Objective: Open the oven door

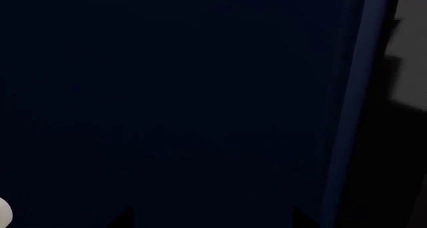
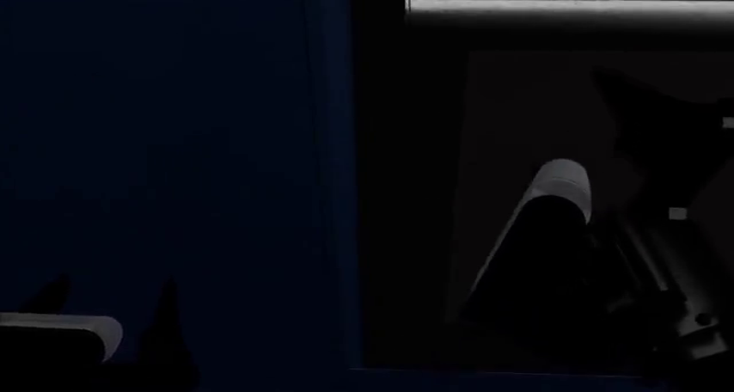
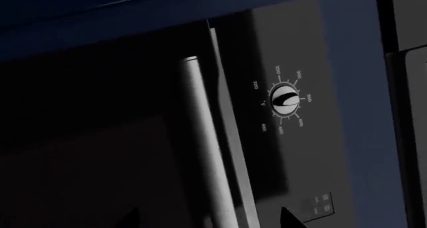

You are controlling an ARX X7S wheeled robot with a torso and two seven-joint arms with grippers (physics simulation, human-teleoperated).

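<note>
The oven door (image 2: 516, 151) is a black panel with a dark glass window, filling the right half of the head view. Its silver-grey bar handle (image 2: 568, 7) runs along the top. In the right wrist view the same handle (image 3: 203, 138) shows between the two dark fingertips of my right gripper (image 3: 210, 218), which stand wide apart and open, still short of it. My left gripper (image 1: 212, 217) is open too, facing a dark blue cabinet door (image 1: 173, 98) with nothing between its fingers.
A control panel with a temperature knob (image 3: 285, 100) sits beside the handle's end. The dark blue cabinet door (image 2: 161, 151) fills the left half of the head view. Its white handle tip (image 1: 3, 213) shows in the left wrist view. My right forearm (image 2: 551, 237) crosses the oven glass.
</note>
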